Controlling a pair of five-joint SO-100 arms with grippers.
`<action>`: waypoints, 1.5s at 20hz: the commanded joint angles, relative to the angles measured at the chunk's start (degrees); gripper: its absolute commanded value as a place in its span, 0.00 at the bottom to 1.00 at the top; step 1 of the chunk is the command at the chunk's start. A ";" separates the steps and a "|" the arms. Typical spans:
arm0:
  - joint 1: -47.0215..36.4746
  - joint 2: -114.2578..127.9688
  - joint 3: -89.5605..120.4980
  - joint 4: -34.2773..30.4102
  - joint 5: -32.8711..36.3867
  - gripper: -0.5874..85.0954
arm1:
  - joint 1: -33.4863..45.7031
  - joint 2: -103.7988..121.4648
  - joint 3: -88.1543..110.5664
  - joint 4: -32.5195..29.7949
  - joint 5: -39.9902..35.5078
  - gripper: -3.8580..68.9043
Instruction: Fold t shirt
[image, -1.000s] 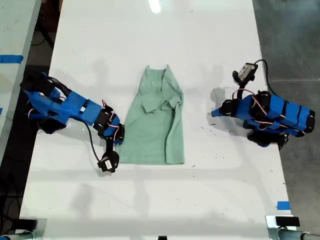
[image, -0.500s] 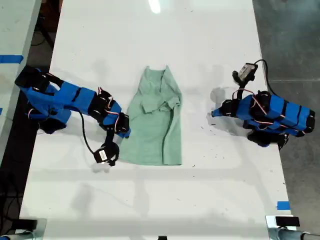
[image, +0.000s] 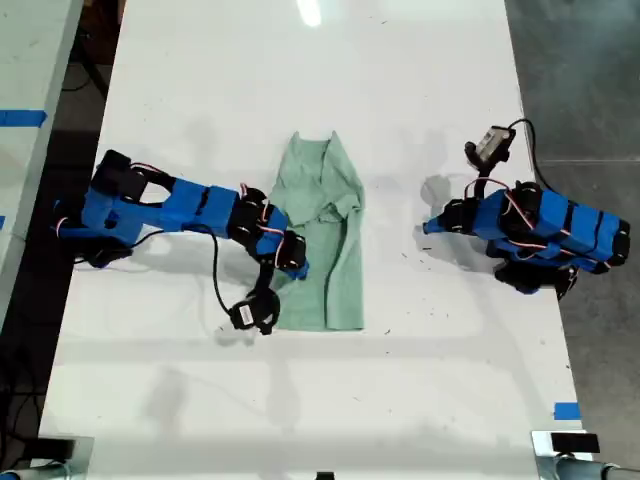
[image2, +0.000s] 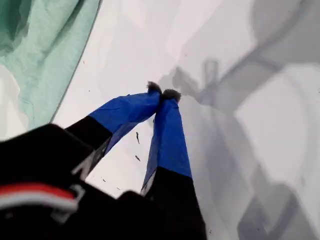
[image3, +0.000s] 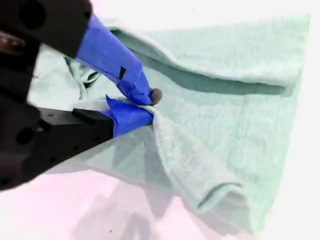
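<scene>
My second gripper (image3: 150, 107): jaws clamped on t shirt (image: 330, 250) fold | my first gripper (image2: 162, 92): jaws closed, empty, over table (image: 300, 90).

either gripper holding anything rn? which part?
My second gripper pinches a fold of the t shirt along its side edge. My first gripper is shut, holding nothing.
</scene>
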 joint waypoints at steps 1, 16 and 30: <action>-1.76 -0.97 -4.31 -4.13 1.41 0.00 | 0.44 0.79 2.99 0.18 -0.44 0.07; -3.16 -1.49 -4.31 -5.63 6.94 0.18 | 0.35 0.79 2.99 0.18 -0.44 0.07; -12.22 55.20 37.27 4.22 3.08 0.00 | 0.35 0.79 2.99 0.18 -0.53 0.07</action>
